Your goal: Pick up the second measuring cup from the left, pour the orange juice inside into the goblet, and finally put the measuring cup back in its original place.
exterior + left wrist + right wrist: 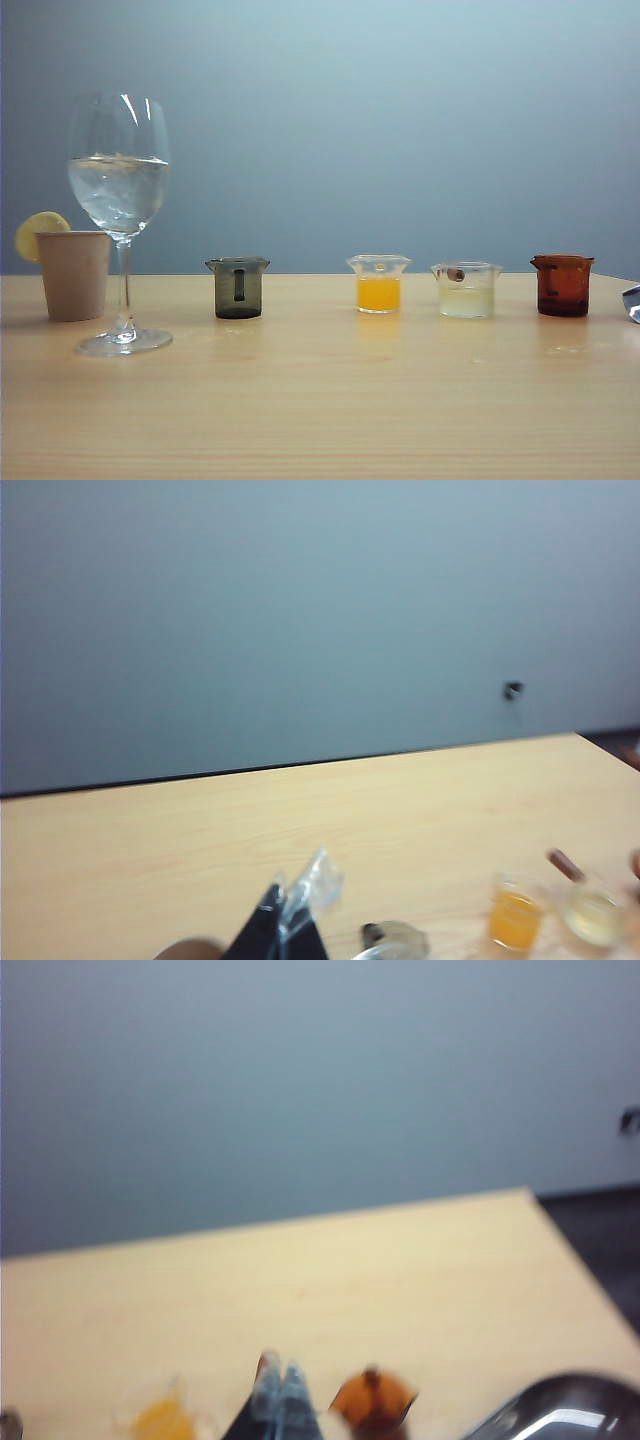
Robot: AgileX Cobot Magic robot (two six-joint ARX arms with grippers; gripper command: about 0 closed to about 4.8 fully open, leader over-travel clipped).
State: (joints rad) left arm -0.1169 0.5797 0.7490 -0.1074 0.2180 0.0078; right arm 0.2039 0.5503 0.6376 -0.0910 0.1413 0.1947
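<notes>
Four small cups line the pale wood-grain surface in the exterior view: smoky grey-green cup, tiny clear glass beaker with flared lip holding bright orange juice, wider clear cup with pale cloudy liquid, amber-brown glass cup. Tall clear stemmed goblet stands far left, partly filled with clear liquid, just beside a beige paper cup with a lemon slice on its rim. Beaker upright, well apart from the goblet, second in the row from the left. Shiny metal bit pokes in at the right edge.

Left wrist view, blurred: left gripper low in frame, fingers look pressed together, holding nothing. Orange beaker and pale-liquid cup sit off to one side.

Right wrist view, blurred: right gripper fingers closed together, empty. Amber cup just beside them, orange beaker on the other side.
</notes>
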